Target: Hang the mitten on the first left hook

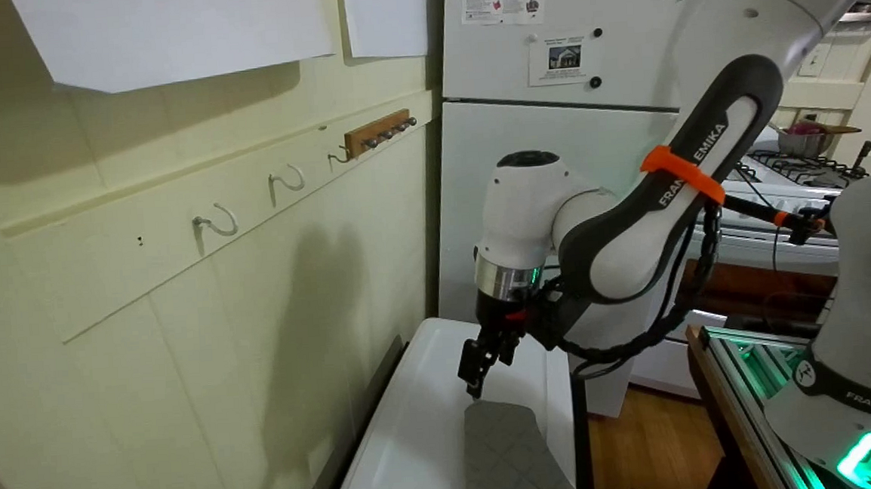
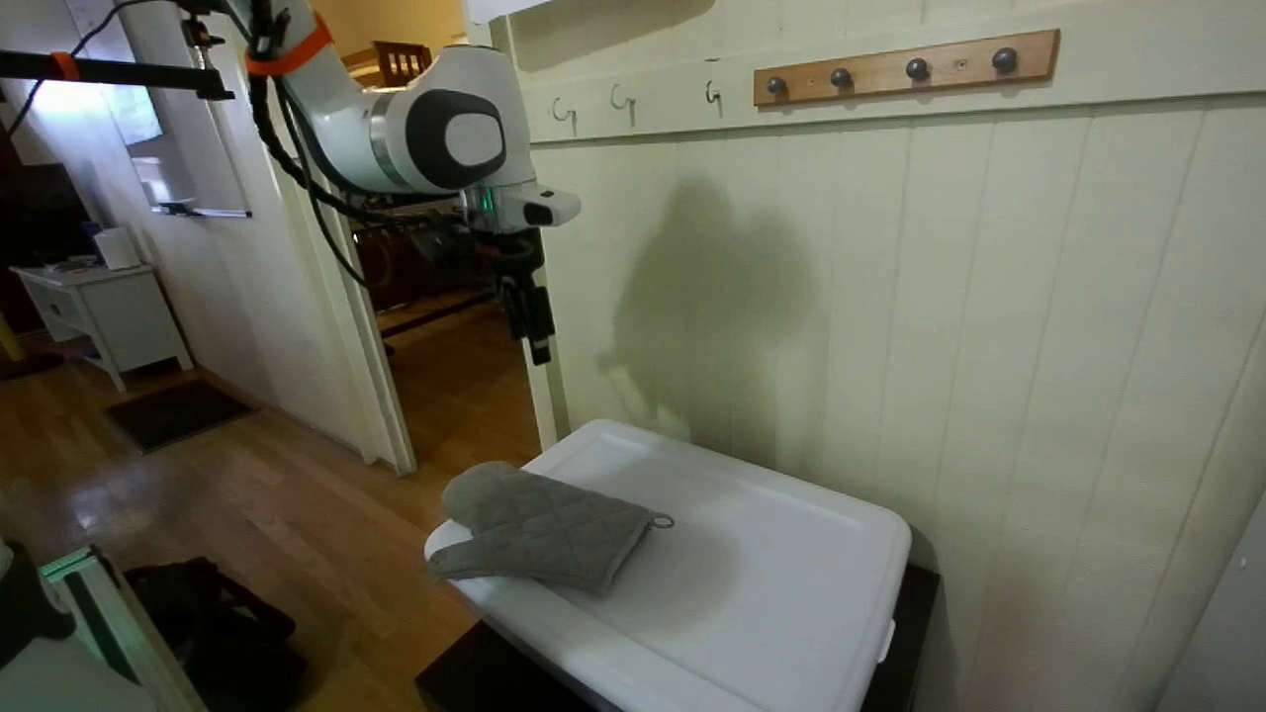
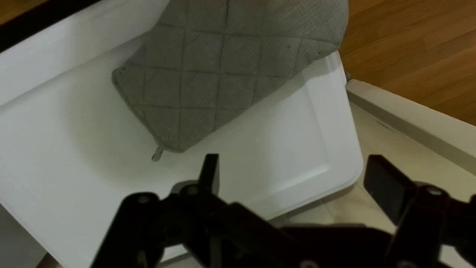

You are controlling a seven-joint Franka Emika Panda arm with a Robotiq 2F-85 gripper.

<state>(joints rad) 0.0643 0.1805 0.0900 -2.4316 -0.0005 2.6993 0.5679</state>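
A grey quilted oven mitten (image 1: 510, 451) lies flat on the white bin lid (image 1: 397, 428). In an exterior view the mitten (image 2: 554, 529) has its small hanging loop (image 2: 664, 521) pointing toward the lid's middle. In the wrist view the mitten (image 3: 223, 70) lies beyond the fingers, and its loop (image 3: 157, 153) is left of the left finger. My gripper (image 1: 489, 373) is open and empty above the lid; it also shows in an exterior view (image 2: 531, 341) and in the wrist view (image 3: 293, 162). The leftmost wall hook (image 1: 213, 226) is bare; it shows too in an exterior view (image 2: 567, 116).
Further right on the wall are a middle hook (image 1: 292, 184), another hook (image 2: 712, 96) and a wooden peg rack (image 2: 890, 81). The wall stands close beside the lid. A white fridge (image 1: 504, 131) stands at the end of the wall. Papers (image 1: 188, 33) overhang above the hooks.
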